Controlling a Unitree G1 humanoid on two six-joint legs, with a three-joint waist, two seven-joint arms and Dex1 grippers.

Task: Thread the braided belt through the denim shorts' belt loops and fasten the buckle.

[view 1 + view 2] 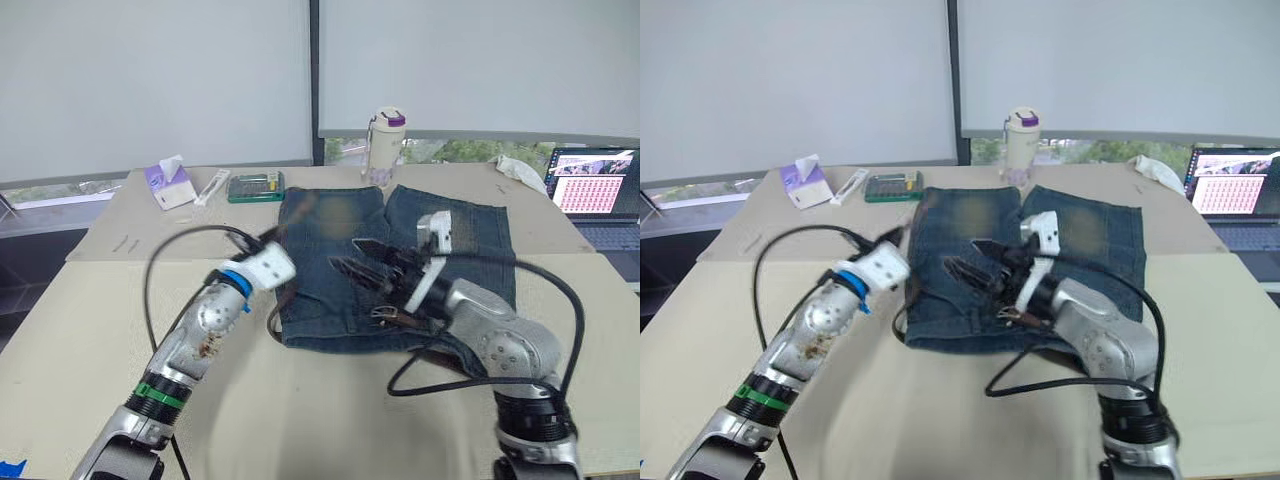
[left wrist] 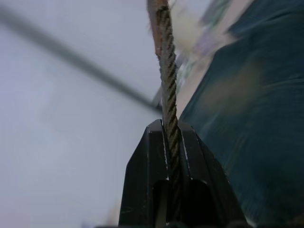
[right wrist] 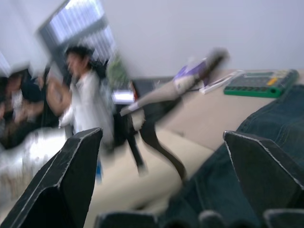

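Head views: denim shorts (image 1: 395, 265) flat on the table (image 1: 100, 330), waistband at the near edge, 2 legs pointing away toward the window. Right gripper (image 1: 975, 262) above the middle of the shorts, fingers spread wide, holding nothing. Buckle (image 1: 384, 313) at the near waistband, just beside the right wrist. Left gripper (image 1: 266, 240) at the shorts' left edge.

Left wrist view: 2 black fingers (image 2: 142, 175) pinched tight on the braided belt (image 2: 167, 80), strap running lengthwise straight out between them, denim alongside.

Right wrist view: fingers (image 3: 61, 180) set far apart, empty, over denim; a person (image 3: 88, 99) in white standing beyond the table.
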